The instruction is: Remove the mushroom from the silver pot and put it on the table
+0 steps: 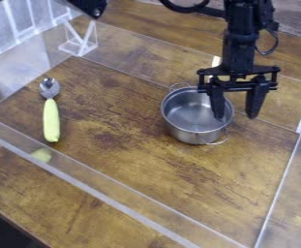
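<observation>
The silver pot (192, 116) stands on the table (127, 126), right of centre, and its shiny inside shows on the left. My gripper (237, 108) hangs straight down over the pot's far right rim. Its two black fingers (219, 101) stand apart, the left one dipping inside the pot and the right one just outside the rim. The mushroom does not show; the pot looks empty. I see the pot's right rim between the fingers.
A yellow-handled metal spoon (48, 108) lies on the left of the table. Clear acrylic panels (139, 208) run along the front and right edges. A clear stand (77, 39) is at the back left.
</observation>
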`<action>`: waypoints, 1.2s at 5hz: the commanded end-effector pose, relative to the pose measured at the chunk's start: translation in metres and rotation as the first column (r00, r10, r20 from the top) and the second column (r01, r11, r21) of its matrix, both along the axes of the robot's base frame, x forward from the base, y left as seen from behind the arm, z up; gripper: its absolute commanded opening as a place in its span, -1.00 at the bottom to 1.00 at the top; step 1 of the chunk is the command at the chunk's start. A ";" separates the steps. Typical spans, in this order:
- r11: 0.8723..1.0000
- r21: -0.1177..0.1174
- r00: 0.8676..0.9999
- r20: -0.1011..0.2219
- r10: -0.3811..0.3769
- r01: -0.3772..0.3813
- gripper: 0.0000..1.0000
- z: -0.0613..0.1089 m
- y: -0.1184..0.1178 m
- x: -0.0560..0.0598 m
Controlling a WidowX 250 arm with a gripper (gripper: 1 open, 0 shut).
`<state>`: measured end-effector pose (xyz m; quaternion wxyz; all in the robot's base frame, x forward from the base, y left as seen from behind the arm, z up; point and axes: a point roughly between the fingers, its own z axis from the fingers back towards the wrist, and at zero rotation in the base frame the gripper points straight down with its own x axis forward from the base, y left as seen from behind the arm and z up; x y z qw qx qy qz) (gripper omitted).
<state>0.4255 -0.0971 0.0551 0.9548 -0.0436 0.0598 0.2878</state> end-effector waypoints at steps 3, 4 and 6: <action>0.997 -0.030 0.994 0.082 -0.069 0.072 -1.00 0.046 0.013 0.001; 0.993 -0.052 0.989 0.108 -0.102 0.108 -1.00 0.074 0.011 0.006; 0.987 -0.071 0.974 0.187 -0.131 0.146 -1.00 0.134 0.025 0.010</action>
